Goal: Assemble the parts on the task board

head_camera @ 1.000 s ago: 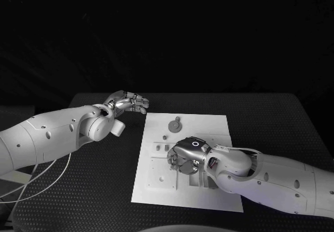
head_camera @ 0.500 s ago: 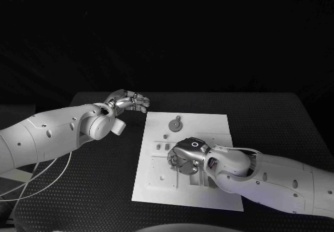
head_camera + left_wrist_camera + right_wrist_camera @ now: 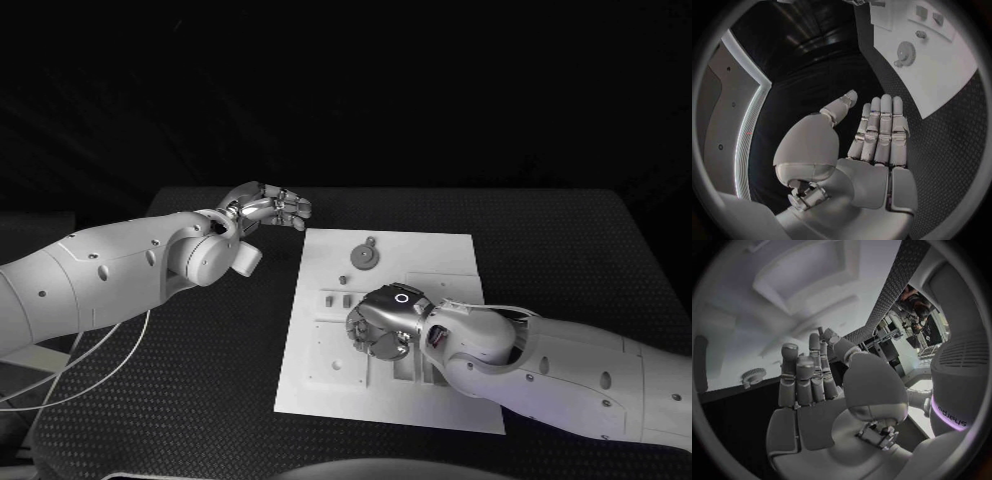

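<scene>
The white task board (image 3: 433, 262) lies in the middle of the table, with a round grey gear part (image 3: 364, 258) near its far end and small parts (image 3: 336, 299) set along its left side. My right hand (image 3: 385, 323) hovers over the board's middle, fingers pointing down at its recesses. In the right wrist view its fingers (image 3: 804, 377) stand fairly straight with a small part held between thumb and fingertips, close to the board (image 3: 736, 305) and the gear (image 3: 752, 375). My left hand (image 3: 268, 210) hangs off the board's far left corner, flat and empty (image 3: 879, 132), with the board (image 3: 945, 75) and gear (image 3: 906, 50) beyond.
Black textured table (image 3: 188, 380) surrounds the board on all sides. White cables (image 3: 87, 375) loop under my left arm at the table's left edge.
My right hand has settled slightly lower over the board's middle. The left hand has barely shifted.
</scene>
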Action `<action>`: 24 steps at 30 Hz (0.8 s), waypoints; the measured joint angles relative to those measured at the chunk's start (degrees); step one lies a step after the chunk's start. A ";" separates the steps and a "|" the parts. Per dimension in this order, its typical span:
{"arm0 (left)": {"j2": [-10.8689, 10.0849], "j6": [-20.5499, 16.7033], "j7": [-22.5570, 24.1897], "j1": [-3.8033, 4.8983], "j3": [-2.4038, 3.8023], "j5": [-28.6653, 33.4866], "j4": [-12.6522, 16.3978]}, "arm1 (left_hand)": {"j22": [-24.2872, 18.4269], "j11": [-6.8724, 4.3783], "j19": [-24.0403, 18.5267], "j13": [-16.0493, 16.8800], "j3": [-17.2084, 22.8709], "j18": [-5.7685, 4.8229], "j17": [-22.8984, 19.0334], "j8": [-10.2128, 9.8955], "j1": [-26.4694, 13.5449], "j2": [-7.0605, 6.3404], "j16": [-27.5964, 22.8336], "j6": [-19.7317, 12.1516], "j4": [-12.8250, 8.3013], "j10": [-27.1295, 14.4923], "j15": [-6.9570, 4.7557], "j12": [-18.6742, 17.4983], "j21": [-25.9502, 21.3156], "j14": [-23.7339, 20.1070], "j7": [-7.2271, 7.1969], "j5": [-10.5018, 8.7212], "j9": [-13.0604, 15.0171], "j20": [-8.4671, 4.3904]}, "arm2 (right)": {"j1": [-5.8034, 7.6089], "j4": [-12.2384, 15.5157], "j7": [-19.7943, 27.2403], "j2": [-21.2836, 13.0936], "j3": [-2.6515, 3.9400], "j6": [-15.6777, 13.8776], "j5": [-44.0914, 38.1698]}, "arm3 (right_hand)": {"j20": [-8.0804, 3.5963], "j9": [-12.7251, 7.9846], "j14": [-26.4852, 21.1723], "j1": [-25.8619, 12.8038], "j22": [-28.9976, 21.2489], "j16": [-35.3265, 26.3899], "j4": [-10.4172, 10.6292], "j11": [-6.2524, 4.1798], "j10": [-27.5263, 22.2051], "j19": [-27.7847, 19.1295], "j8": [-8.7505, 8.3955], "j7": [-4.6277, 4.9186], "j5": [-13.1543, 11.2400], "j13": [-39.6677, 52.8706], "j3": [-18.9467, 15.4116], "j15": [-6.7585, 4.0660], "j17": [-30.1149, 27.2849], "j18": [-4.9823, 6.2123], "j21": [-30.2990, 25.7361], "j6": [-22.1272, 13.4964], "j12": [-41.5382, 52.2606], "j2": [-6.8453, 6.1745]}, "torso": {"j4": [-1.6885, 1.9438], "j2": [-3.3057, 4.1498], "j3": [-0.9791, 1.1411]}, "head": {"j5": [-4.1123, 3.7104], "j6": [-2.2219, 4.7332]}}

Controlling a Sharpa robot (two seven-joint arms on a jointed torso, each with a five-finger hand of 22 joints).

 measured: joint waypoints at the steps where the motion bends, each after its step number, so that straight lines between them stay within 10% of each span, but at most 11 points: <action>1: 0.00 0.00 0.00 0.00 0.00 0.00 0.00 | 0.00 0.00 0.00 0.00 0.00 0.00 0.03 0.00 0.00 0.00 0.00 0.00 0.00 0.00 0.00 0.00 0.00 0.00 0.00 0.00 0.00 0.00 | -0.04 -0.04 -0.01 0.04 0.00 0.00 -0.04 | 0.00 0.00 0.00 0.00 0.00 0.00 0.00 0.00 0.00 0.00 0.00 0.00 0.00 0.00 0.00 0.00 0.00 0.00 0.00 -0.01 0.00 0.00 | -0.01 0.00 0.01 | 0.03 -0.03; 24: 0.01 0.53 -0.05 0.00 0.00 0.07 0.04 | -0.19 0.00 -0.21 -0.10 0.00 0.00 0.25 0.00 0.00 0.00 -0.44 0.00 0.00 0.00 0.00 0.00 0.00 0.00 0.00 0.00 -0.05 0.21 | -0.34 -1.85 -0.27 1.96 -0.02 1.41 -0.51 | 0.12 -0.05 -0.24 -0.12 0.00 -0.23 -0.05 -0.03 -0.04 -0.07 -0.16 0.16 0.00 -0.41 -0.06 -0.18 0.11 0.00 -0.26 0.11 -0.52 -0.12 | -0.03 0.00 -0.02 | 0.07 -0.17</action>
